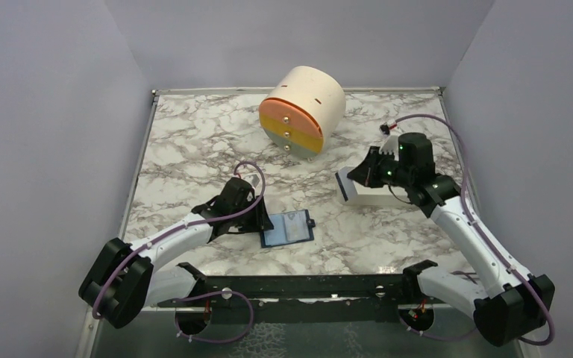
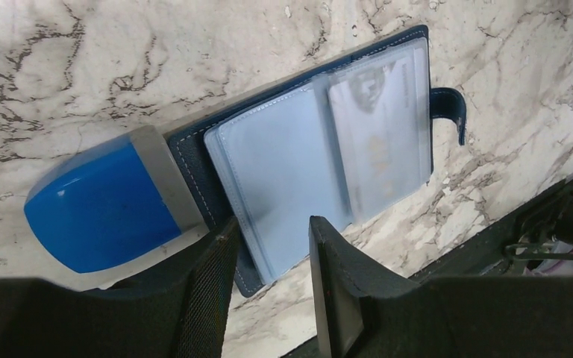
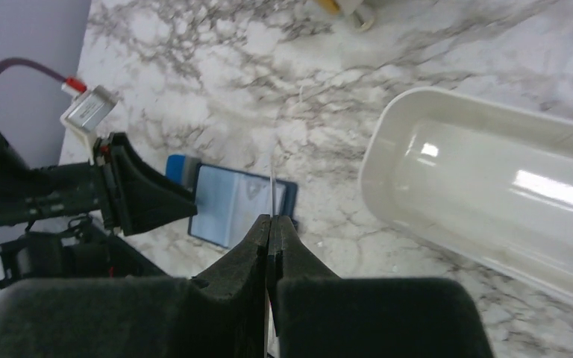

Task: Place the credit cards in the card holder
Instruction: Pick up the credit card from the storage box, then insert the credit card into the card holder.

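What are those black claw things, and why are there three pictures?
They belong to two robot arms bolted to a marble table. One picture looks down from above. The other two come from a small camera on each wrist. Each arm ends in a pincer for grabbing. The right pincer is shut on a thin credit card, seen edge-on, near a white tray. The left pincer hangs open over the opened navy card holder, which lies beside a blue block. A round container with an orange, yellow and grey front stands at the back.

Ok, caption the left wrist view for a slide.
Left gripper, open, over the open navy card holder on the marble table; one credit card sleeved, a blue block abutting it.
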